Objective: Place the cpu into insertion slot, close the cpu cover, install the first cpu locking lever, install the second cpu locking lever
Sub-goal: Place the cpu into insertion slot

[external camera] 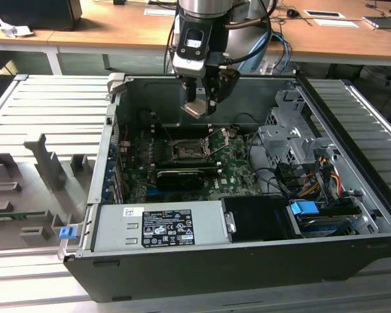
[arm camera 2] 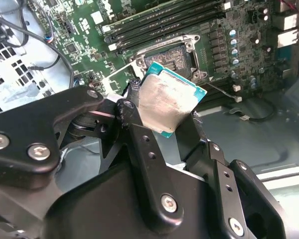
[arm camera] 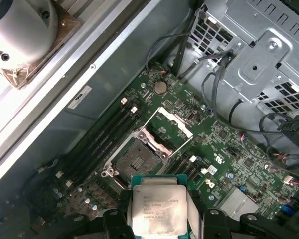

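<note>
My gripper (external camera: 198, 103) hangs inside the open computer case and is shut on the cpu (external camera: 195, 108), a small square chip. In both wrist views the cpu (arm camera 2: 165, 101) (arm camera: 157, 205) sits pinched between the black fingers (arm camera 2: 131, 115), with its silver face showing. Below it, the insertion slot (external camera: 185, 151) (arm camera: 136, 161) (arm camera 2: 172, 56) lies bare on the green motherboard, and the chip is held well above it. The cpu cover (arm camera: 172, 127) (external camera: 219, 139) stands swung open beside the slot.
A labelled grey power-supply box (external camera: 159, 225) fills the case's near side. The metal drive cage (external camera: 292, 138) and loose cables (arm camera: 224, 94) stand toward the exterior view's right. Memory slots (arm camera: 102, 137) run beside the socket. Grey fixtures (external camera: 40, 163) lie on the ribbed table outside the case.
</note>
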You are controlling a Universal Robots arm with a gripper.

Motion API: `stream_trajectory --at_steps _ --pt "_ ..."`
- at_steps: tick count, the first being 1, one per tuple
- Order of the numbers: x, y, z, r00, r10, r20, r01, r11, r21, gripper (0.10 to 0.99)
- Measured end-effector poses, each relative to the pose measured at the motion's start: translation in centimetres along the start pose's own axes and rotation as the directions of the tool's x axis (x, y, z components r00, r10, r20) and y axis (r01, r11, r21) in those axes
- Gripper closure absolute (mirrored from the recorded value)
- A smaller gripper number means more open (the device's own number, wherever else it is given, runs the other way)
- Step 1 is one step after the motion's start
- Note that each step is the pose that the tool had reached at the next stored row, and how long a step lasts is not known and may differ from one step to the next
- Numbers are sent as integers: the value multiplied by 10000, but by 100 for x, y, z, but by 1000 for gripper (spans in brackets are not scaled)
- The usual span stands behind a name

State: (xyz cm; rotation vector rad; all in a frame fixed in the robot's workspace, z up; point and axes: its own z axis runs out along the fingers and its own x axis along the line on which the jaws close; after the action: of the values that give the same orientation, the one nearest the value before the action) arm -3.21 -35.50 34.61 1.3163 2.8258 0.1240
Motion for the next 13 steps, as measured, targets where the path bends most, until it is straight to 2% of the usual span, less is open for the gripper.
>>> stream_trajectory --at_steps 6,13 --pt "0 0 6 9981 618 50 -618 9981 -10 553" --pt "0 -1 18 9913 1310 106 -1310 9914 -24 553"
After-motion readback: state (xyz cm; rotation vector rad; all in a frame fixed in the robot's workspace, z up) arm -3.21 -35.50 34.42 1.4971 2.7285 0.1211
